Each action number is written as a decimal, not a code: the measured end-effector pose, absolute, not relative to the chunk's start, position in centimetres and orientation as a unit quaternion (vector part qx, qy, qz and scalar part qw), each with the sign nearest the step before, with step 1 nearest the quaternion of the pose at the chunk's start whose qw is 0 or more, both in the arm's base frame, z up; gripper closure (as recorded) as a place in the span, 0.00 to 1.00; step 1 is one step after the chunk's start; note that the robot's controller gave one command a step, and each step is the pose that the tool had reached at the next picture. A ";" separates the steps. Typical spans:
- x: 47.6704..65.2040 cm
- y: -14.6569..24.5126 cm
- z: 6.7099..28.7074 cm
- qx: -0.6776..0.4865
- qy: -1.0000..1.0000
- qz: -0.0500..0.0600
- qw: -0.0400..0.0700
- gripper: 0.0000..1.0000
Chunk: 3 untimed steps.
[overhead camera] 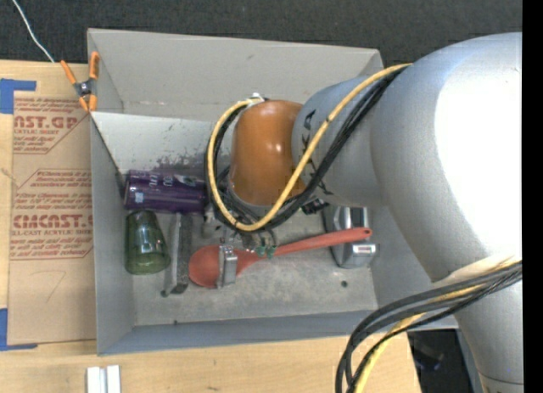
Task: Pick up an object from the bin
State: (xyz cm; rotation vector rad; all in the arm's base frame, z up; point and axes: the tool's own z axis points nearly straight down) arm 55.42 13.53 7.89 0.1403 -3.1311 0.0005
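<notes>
The grey metal bin [280, 291] below me held, across its floor, a purple can [165, 192], a green bottle [146, 244], a slim dark tool [178, 255], a red long-handled spoon [327, 241] and a silvery metal piece [354, 251].

Light falls bright and even from above onto the bin [237, 64], whose far wall shows a pale, flat grey. The arm's silver shell [475, 154], right of the bin, is the brightest surface, near white along its upper edge. The orange cover [263, 149] over the bin's middle carries a soft, broad sheen, and the bin floor beneath it lies in shade. Small glints sit on the purple can [165, 192] and the green bottle [146, 243] at the bin's left side. The ground beyond the bin's far rim is dark.
</notes>
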 end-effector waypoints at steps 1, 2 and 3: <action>55.6 13.6 8.0 0.045 -0.999 -0.001 -0.001 1.00; 55.6 13.6 8.0 0.045 -0.999 -0.001 -0.001 1.00; 54.0 12.0 19.3 0.067 -0.998 0.000 0.001 1.00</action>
